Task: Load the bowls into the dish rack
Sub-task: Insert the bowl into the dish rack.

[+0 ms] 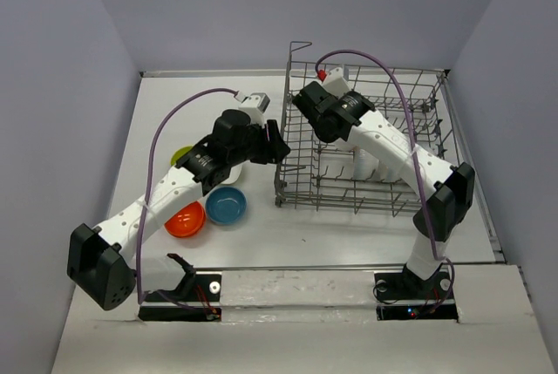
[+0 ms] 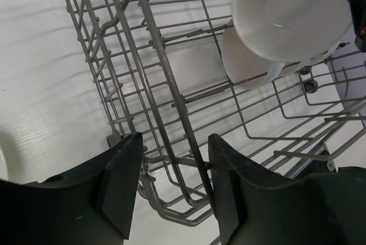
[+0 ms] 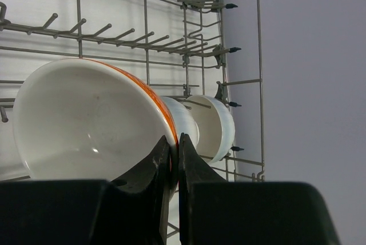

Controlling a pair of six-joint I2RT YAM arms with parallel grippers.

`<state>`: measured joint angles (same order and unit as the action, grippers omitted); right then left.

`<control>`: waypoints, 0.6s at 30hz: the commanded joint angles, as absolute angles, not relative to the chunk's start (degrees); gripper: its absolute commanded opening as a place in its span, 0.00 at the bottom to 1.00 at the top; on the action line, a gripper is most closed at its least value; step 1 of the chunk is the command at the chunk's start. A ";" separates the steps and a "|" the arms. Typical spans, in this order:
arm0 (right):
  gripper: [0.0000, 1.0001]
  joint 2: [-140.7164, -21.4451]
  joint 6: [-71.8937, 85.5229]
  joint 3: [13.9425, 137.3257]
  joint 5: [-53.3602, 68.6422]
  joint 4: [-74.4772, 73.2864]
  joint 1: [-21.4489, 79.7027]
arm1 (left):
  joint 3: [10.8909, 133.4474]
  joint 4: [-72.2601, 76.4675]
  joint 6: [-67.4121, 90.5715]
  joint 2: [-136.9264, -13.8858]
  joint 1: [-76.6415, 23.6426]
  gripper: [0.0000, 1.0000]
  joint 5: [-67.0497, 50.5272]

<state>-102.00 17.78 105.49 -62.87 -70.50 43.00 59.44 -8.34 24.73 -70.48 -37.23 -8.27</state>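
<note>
The grey wire dish rack (image 1: 433, 111) stands at the right of the table. My right gripper (image 3: 174, 142) reaches down inside it, shut on the rim of a bowl (image 3: 86, 119) that is white inside and orange outside. White bowls (image 3: 220, 128) stand on edge just behind that one, among the tines. My left gripper (image 2: 174, 142) is open at the rack's left wall (image 2: 166, 56), one finger on each side of a wire, holding nothing. White bowls (image 2: 286, 11) show inside the rack beyond it. On the table lie an orange-red bowl (image 1: 185, 220), a blue bowl (image 1: 227, 205) and a yellow-green bowl (image 1: 180, 156).
The loose bowls lie left of the rack, partly under my left forearm (image 1: 166, 195). The rack's raised handle (image 1: 299, 44) sticks up at its far left corner. Grey walls close in the table on the left, back and right.
</note>
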 commanded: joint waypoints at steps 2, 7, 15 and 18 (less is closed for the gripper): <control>0.01 -100.99 18.90 108.98 -66.53 -71.46 43.68 | 63.54 -7.12 23.03 -70.66 -37.00 0.50 -10.28; 0.01 -101.51 18.72 108.99 -66.88 -71.54 43.68 | 64.07 -4.67 26.45 -70.84 -37.09 0.19 -15.36; 0.01 -101.78 18.63 107.93 -66.80 -71.37 43.68 | 60.83 4.55 37.52 -68.03 -37.35 0.00 -16.88; 0.01 -101.87 18.37 107.75 -66.62 -71.10 43.68 | 58.89 7.20 42.44 -66.19 -38.58 0.00 -14.07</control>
<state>-102.37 17.76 106.43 -63.48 -71.53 43.22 59.40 -5.02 36.77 -70.41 -36.82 -11.60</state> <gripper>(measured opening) 0.098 0.207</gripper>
